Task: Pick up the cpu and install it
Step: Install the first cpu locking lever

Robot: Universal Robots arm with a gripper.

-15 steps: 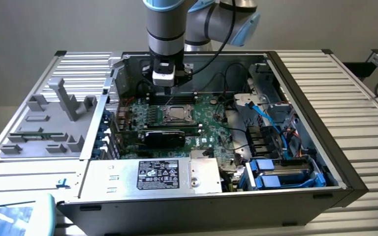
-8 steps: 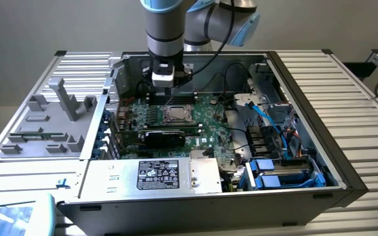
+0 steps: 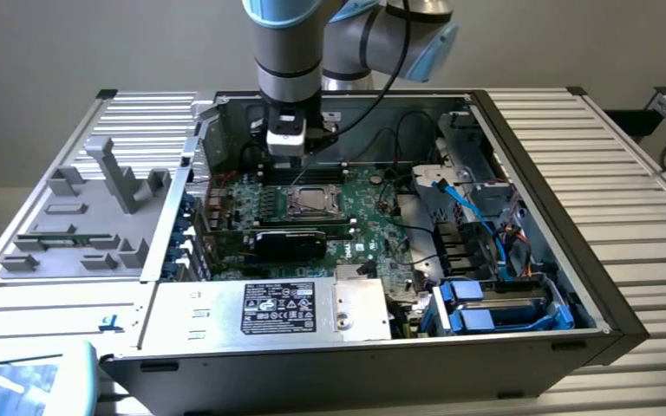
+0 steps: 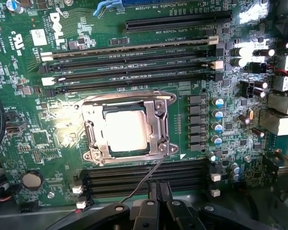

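Presently we find the small silver-topped square cpu (image 3: 306,202) seated in the metal-framed socket (image 4: 163,120), centre of the exterior view. The tool (image 4: 159,186) hangs above, fingers together and empty. We judge flush, square seating essential.

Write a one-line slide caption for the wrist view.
The cpu lies within the metal socket frame on the motherboard, gripper close by.
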